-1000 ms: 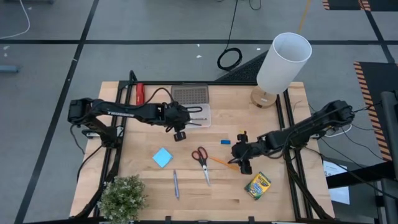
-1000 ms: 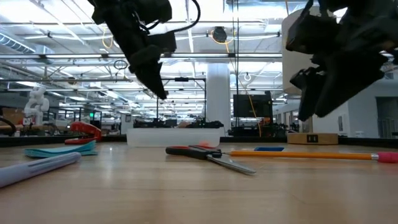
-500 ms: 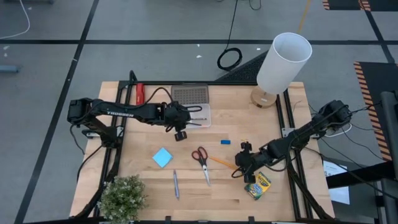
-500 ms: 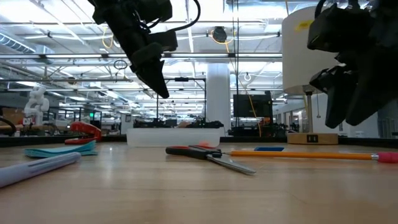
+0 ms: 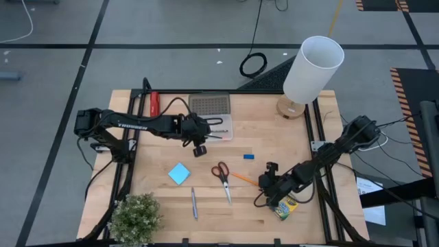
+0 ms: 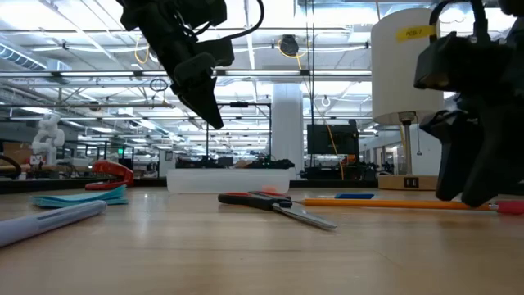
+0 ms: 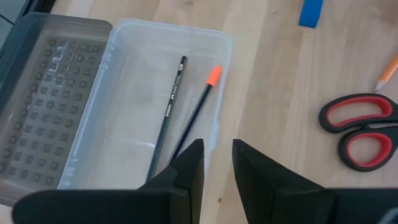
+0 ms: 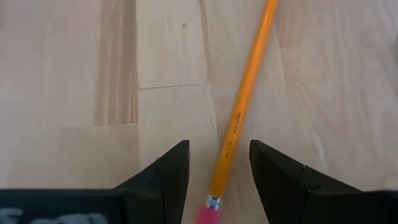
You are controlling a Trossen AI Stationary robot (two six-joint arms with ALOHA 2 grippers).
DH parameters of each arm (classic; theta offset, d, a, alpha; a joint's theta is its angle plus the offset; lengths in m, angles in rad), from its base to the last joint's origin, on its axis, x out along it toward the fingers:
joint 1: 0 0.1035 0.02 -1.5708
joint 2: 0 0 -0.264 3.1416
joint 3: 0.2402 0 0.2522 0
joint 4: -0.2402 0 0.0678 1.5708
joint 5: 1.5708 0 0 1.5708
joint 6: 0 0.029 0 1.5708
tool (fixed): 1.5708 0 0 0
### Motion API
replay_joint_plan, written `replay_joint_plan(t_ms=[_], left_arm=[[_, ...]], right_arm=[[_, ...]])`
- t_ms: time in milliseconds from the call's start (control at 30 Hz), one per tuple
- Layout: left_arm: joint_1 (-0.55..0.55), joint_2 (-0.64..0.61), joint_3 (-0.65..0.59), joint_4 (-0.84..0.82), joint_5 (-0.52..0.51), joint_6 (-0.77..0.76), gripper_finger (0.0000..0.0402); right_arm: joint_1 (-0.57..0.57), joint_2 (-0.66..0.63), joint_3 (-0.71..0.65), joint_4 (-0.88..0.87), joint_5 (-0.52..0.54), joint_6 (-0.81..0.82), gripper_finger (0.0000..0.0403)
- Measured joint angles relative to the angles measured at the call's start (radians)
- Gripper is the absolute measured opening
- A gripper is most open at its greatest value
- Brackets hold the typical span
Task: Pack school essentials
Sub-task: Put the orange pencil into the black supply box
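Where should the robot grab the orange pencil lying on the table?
Probably near the eraser end of the orange pencil, from straight above. It lies flat on bare wood, and the right gripper already hangs open with a finger on each side of the thin shaft.

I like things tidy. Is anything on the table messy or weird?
Nothing is broken or spilled. The scissors, orange pencil, pen and note pad just lie scattered, unpacked. Only two pencils sit in the clear box. The right gripper straddles the orange pencil, jaws open.
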Motion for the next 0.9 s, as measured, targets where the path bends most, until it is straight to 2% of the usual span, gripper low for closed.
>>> replay_joint_plan(t_ms=[400, 600, 900], left_arm=[[-0.001, 0.0, 0.0, 0.0, 0.0, 0.017, 0.0088], [-0.001, 0.0, 0.0, 0.001, 0.0, 0.017, 0.0088], [-0.001, 0.0, 0.0, 0.001, 0.0, 0.017, 0.0088]], right_arm=[[-0.042, 0.022, 0.0, -0.007, -0.005, 0.041, 0.0149], [-0.053, 0.021, 0.001, -0.057, -0.017, 0.107, 0.0108], [-0.063, 0.019, -0.049, -0.015, -0.032, 0.113, 0.0036]])
